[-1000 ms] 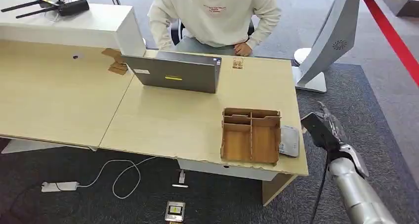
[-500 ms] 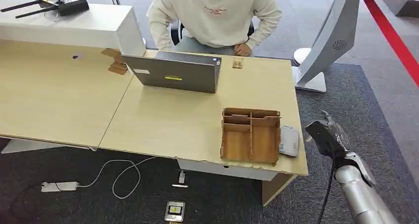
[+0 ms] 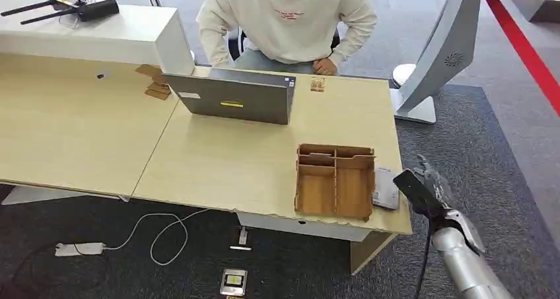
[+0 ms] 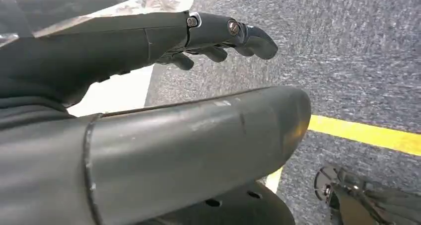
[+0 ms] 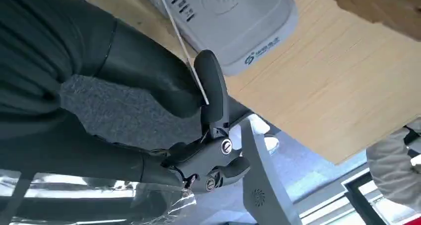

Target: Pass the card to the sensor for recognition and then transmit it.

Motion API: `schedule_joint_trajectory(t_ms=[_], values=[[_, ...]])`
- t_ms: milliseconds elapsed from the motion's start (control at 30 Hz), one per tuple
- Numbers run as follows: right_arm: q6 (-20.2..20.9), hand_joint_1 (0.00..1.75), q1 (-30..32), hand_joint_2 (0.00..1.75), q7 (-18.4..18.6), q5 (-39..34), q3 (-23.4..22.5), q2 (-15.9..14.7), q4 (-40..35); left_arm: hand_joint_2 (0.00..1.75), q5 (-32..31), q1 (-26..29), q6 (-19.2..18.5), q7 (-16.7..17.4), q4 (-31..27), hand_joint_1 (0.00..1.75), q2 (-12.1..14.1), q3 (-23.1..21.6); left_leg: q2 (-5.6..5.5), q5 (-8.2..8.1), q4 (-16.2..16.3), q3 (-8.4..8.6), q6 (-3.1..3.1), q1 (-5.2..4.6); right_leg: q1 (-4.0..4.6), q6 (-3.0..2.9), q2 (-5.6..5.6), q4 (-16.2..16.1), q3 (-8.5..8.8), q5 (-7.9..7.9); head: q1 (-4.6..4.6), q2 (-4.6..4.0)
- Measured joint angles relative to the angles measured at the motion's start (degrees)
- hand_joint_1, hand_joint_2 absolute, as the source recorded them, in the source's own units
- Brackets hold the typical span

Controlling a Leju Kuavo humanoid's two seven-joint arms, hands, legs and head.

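Right hand (image 3: pixel 422 190), pinching the card (image 3: pixel 411 186), has swung in beside the sensor (image 3: pixel 385 188), so recognition looks imminent. Left hand (image 4: pixel 218 34) hangs released. Right wrist view: card (image 5: pixel 181 46) edge just off the sensor (image 5: pixel 223 16).

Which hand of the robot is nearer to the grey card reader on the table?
Right. The right hand, pinching the card, is beside the card reader; the left hand hangs over the carpet.
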Motion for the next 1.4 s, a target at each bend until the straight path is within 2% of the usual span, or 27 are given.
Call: schedule_joint_trajectory(t_ms=[300,533,1133,1267,1400], values=[[-1.27,1.75,0.23,1.75,0.52,0.41,0.59,2.93,0.15,0.00,-0.35,-0.05,-2.38,-1.46,0.00,0.00,0.42,0.00,0.00,0.00,0.00,0.00,0.00,0.00,0.00,0.00,0.00,0.00,0.01,0.00,0.02,0.00],[-1.33,1.75,0.92,1.75,1.07,0.50,1.31,4.72,0.17,0.00,-0.31,-0.04,-2.43,-1.68,0.00,0.00,0.46,0.00,0.01,0.00,0.00,0.00,0.00,0.00,0.00,0.00,0.00,0.00,0.00,0.00,0.02,0.00],[-2.34,1.75,1.55,1.75,1.44,0.02,1.73,4.94,0.17,0.00,-0.37,0.01,-2.25,-1.75,-0.02,0.00,0.63,0.00,0.01,0.00,0.00,0.00,0.00,0.00,-0.01,0.00,0.00,-0.01,0.00,0.00,0.02,0.00],[-5.15,1.75,1.46,1.75,1.38,-0.15,1.77,4.83,0.15,0.00,-0.68,0.02,-1.64,-1.42,-0.02,0.00,0.61,0.00,0.01,0.00,0.00,0.00,0.00,0.00,-0.01,0.00,0.00,0.00,0.00,0.00,0.02,0.00],[-12.00,1.75,0.48,1.75,0.39,-1.66,1.49,4.24,-0.26,0.00,-0.98,0.03,-1.05,-1.44,-0.02,0.00,0.44,0.00,0.01,0.00,0.01,0.01,0.00,-0.01,-0.03,0.00,0.00,0.00,0.00,0.00,0.02,0.00]])
